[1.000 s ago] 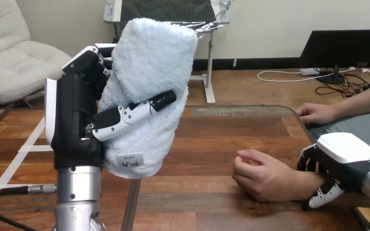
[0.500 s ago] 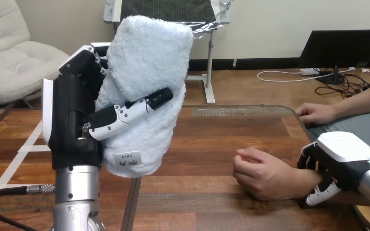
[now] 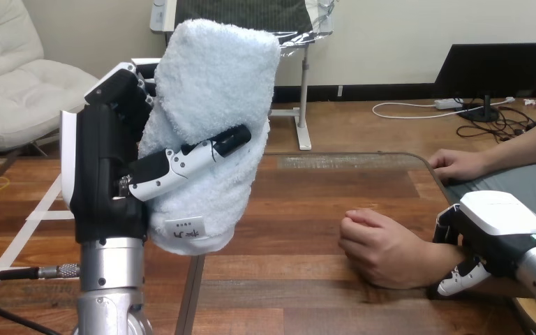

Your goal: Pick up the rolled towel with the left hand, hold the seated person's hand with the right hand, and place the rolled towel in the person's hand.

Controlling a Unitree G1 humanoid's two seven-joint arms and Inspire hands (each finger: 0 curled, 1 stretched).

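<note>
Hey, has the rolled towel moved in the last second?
Yes, slightly: the rolled towel in the left hand has drifted left, judged against the table's far edge.

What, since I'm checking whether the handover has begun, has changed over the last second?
Little. The left hand, shut on the rolled towel, drifted slightly toward the view's left. The right hand edged closer round the person's wrist. Nothing newly grasped or released; the towel stays raised, the person's nearer hand stays curled on the table.

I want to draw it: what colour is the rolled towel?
Pale blue fluffy rolled towel, clearest in head view.
</note>
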